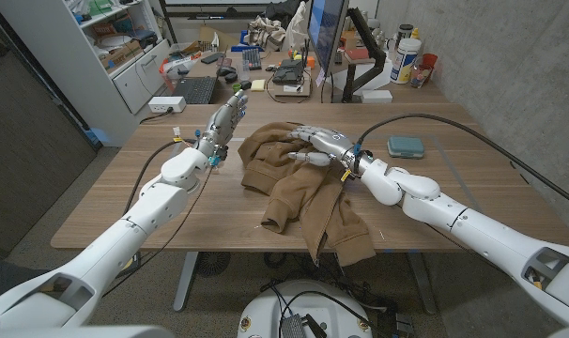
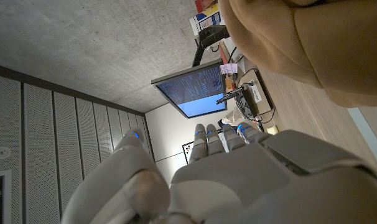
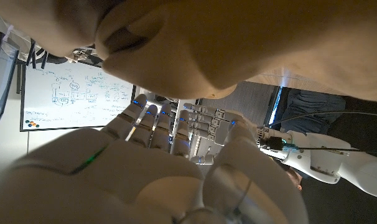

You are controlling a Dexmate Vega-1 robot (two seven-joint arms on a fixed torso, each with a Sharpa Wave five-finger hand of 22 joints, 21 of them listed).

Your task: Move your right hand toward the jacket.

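A crumpled brown jacket [image 1: 294,188] lies in the middle of the wooden table [image 1: 472,178]. My right hand [image 1: 315,143] reaches over the jacket's far part, fingers stretched out and apart, holding nothing; I cannot tell whether it touches the cloth. In the right wrist view the right hand [image 3: 157,155] sits just under the jacket's [image 3: 238,43] folds. My left hand [image 1: 226,120] is raised beside the jacket's left edge, fingers straight and empty. The left wrist view has the left hand [image 2: 226,168] close to the jacket [image 2: 313,43].
A teal case [image 1: 407,145] lies on the table to the right of the jacket. Behind the table stand a monitor [image 1: 324,38], a keyboard [image 1: 194,90], containers [image 1: 407,61] and a white cabinet [image 1: 139,80].
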